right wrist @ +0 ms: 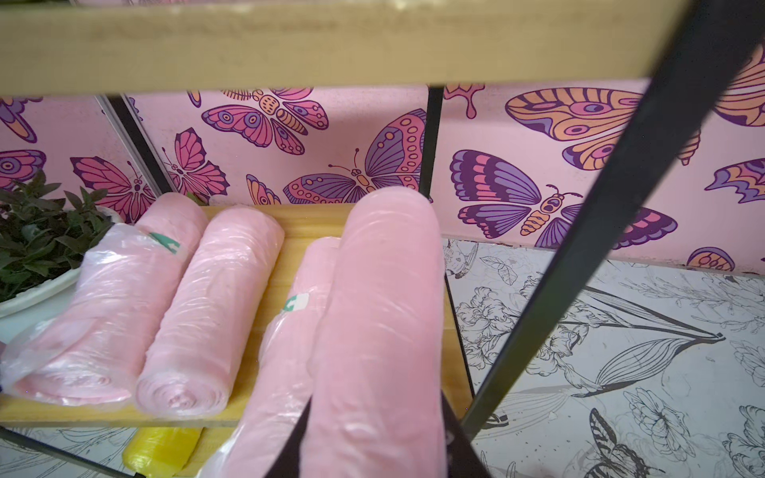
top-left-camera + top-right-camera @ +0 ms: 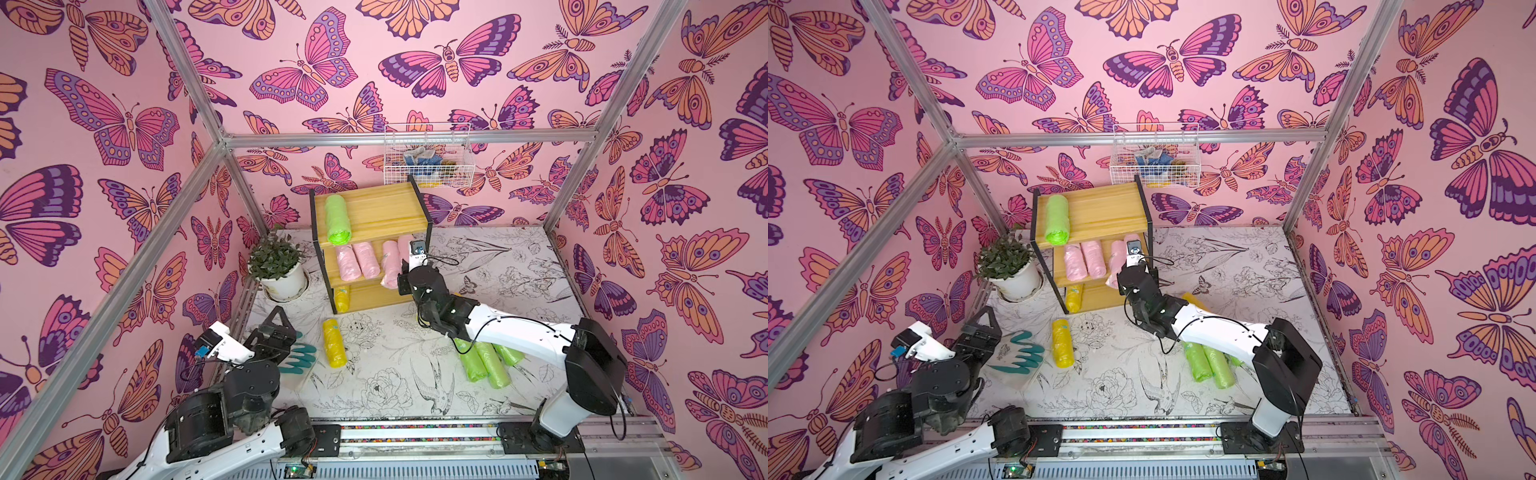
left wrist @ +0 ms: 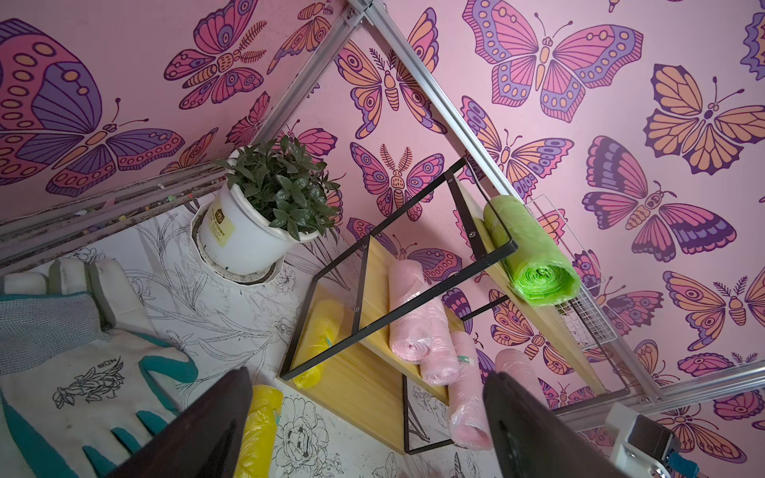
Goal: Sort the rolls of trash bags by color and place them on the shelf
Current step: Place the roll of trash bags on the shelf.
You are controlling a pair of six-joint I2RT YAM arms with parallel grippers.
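Three pink rolls (image 2: 365,259) lie side by side on the middle board of the shelf (image 2: 374,212). A fourth pink roll (image 1: 381,310) is clamped between the fingers of the right tool (image 1: 374,422). Its far end reaches over the right end of that board, just beside the third roll; whether it touches the wood I cannot tell. One green roll (image 2: 337,220) lies at the left end of the top board. One yellow roll (image 2: 341,298) lies at the left end of the bottom board. On the tabletop (image 2: 519,291), a second yellow roll (image 2: 333,343) lies in front of the shelf. Three green rolls (image 2: 482,361) lie together beneath the right arm. The left tool (image 3: 368,376) hangs with its fingers wide apart, holding nothing, just beside a white-and-teal glove (image 2: 299,357). A potted plant (image 2: 282,282) stands left of the shelf. A wire basket (image 2: 428,158) hangs on the wall behind.
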